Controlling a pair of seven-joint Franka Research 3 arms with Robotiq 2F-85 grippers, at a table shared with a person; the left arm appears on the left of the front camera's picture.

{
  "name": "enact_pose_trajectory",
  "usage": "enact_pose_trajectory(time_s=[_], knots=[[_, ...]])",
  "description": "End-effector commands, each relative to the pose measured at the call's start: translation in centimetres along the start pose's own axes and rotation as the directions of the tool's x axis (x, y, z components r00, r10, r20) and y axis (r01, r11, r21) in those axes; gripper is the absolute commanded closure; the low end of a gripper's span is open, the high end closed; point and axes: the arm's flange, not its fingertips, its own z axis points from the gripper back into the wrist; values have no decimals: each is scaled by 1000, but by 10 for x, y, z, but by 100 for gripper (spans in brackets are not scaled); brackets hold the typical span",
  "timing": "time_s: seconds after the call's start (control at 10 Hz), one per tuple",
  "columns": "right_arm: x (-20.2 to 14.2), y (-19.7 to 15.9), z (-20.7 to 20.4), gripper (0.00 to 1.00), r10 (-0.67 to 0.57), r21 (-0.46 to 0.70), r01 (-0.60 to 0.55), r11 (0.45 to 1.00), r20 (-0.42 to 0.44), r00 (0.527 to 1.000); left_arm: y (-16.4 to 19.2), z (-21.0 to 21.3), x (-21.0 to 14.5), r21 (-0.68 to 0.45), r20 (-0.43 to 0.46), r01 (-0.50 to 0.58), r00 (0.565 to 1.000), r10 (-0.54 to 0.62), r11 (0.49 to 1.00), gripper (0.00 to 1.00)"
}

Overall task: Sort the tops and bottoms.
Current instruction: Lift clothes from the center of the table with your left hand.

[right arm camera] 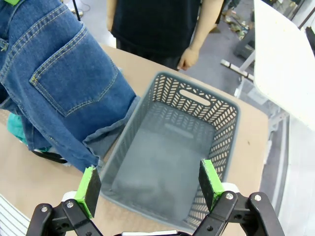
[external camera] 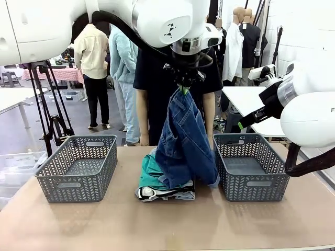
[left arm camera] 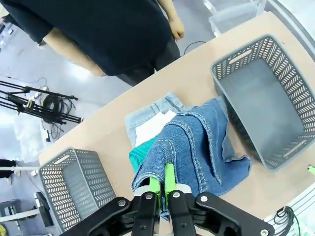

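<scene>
My left gripper (external camera: 184, 88) is shut on the dark blue jeans (external camera: 184, 141), one of the bottoms, and holds them up above the table's middle. Their lower end rests on the pile and reaches toward the right basket (external camera: 251, 166). In the left wrist view the gripper (left arm camera: 162, 180) pinches a fold of the jeans (left arm camera: 197, 147). Under them lie the tops, a teal shirt (external camera: 149, 175) and a white shirt with black trim (external camera: 148, 193), on pale denim shorts (external camera: 184, 196). My right gripper (right arm camera: 150, 184) is open above the right basket (right arm camera: 197, 96), holding nothing.
A second grey lattice basket (external camera: 78, 167) stands at the table's left. A person in a black T-shirt (external camera: 157, 78) stands at the far edge behind the pile, one hand (right arm camera: 187, 58) near the right basket. A tripod (external camera: 49, 115) stands off the table at left.
</scene>
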Motion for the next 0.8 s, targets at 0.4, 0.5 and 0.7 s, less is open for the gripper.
enact_pose_trajectory(time_s=[0.4, 0.5, 0.7], knots=[[0, -1, -2, 0, 6, -6, -6, 1000, 8, 1000, 5, 7, 0, -7, 6, -11, 1000, 11, 1000, 100], [0, -1, -2, 0, 6, -6, -6, 1000, 8, 1000, 5, 7, 0, -7, 6, -11, 1000, 11, 1000, 100], [0, -1, -2, 0, 6, -6, -6, 1000, 8, 1000, 5, 7, 0, -7, 6, -11, 1000, 11, 1000, 100]])
